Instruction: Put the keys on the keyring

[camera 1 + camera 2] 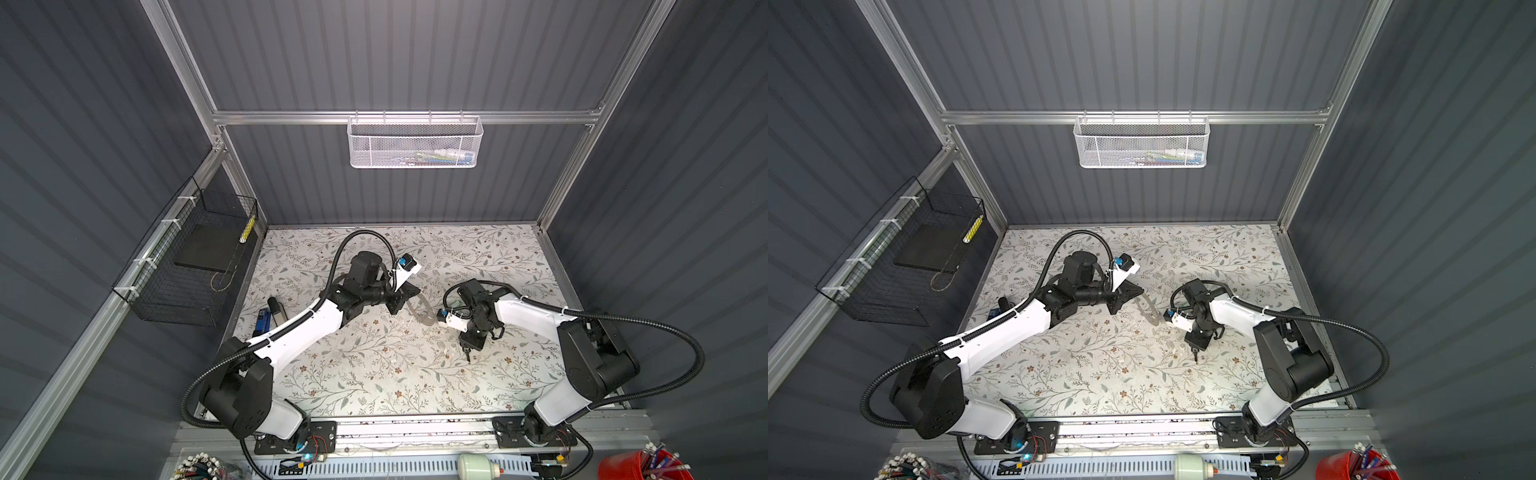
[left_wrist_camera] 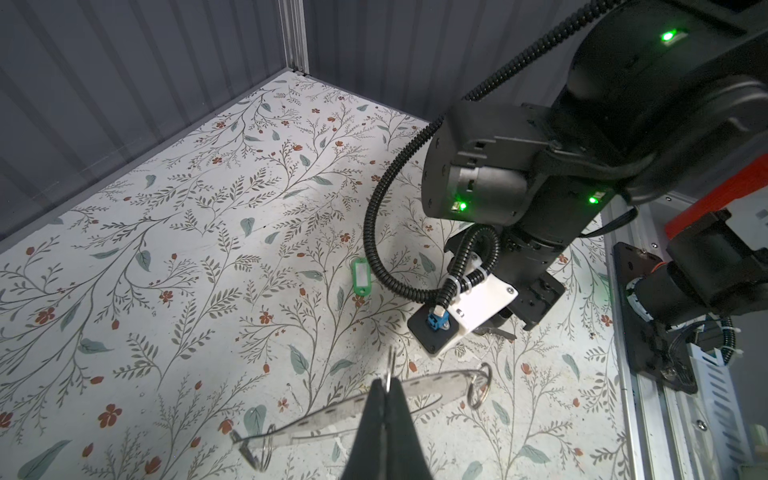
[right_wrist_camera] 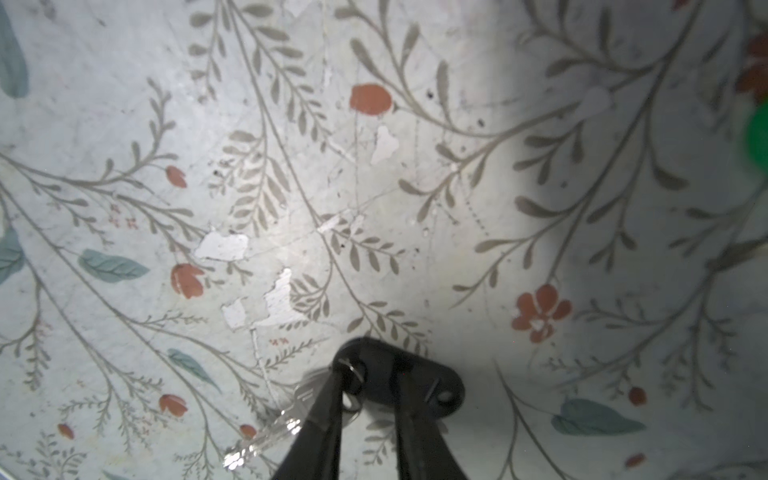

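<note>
Clear, flat plastic formed the keyring (image 2: 432,384), a thin plate with a row of tiny holes along its rim and a wire loop (image 2: 480,386) at each visible end. In both top views it sat mid-tabletop (image 1: 374,374) between the two arms, running from the left claw (image 2: 387,380) toward the right arm's wrist. The left wrist view showed it nearly edge-on. The left claw's fingers were pressed together, clamped on a thin wire loop at the keyring's rim.

The key (image 3: 386,361) had a black oval plastic head with a small split ring through a hole at one end, and a silver blade (image 3: 274,430). Its head lay crosswise at the tips of the right claw (image 3: 372,382). The blade slanted off past the outer side of one finger and back toward the wrist. The right claw's fingers stood a little apart. I could not tell whether they were pinching the head, or whether the key was resting on the tabletop.

The bright green tag (image 2: 360,276), with a pale window in its middle, lay flat on the tabletop near the right arm. Its small ring end pointed away from the keyring.
</note>
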You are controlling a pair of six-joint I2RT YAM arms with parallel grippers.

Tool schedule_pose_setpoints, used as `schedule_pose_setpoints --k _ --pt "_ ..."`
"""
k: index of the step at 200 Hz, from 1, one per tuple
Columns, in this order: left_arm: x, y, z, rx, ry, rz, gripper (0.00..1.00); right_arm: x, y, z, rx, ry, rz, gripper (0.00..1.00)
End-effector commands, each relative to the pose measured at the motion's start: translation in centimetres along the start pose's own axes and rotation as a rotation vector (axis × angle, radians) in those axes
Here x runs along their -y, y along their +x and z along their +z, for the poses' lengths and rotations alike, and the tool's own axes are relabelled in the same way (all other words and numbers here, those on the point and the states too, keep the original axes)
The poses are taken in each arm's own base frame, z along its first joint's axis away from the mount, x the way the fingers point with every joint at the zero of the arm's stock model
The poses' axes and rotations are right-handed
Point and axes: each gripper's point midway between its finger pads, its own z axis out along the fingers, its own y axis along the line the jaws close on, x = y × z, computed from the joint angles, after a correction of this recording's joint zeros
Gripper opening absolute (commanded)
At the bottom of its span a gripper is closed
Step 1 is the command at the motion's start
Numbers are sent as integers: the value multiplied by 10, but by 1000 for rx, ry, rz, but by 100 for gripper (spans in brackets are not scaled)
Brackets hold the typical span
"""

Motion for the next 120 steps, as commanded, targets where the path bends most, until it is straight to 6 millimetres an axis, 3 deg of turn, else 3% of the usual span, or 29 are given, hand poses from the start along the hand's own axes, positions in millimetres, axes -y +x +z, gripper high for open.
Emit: schedule_pose_setpoints --k 1,120 --pt "3 -7 -5 21 1 19 0 1 11 4 -37 48 7 21" --pt "4 -8 -5 31 8 21 0 -19 -12 -41 109 4 75 7"
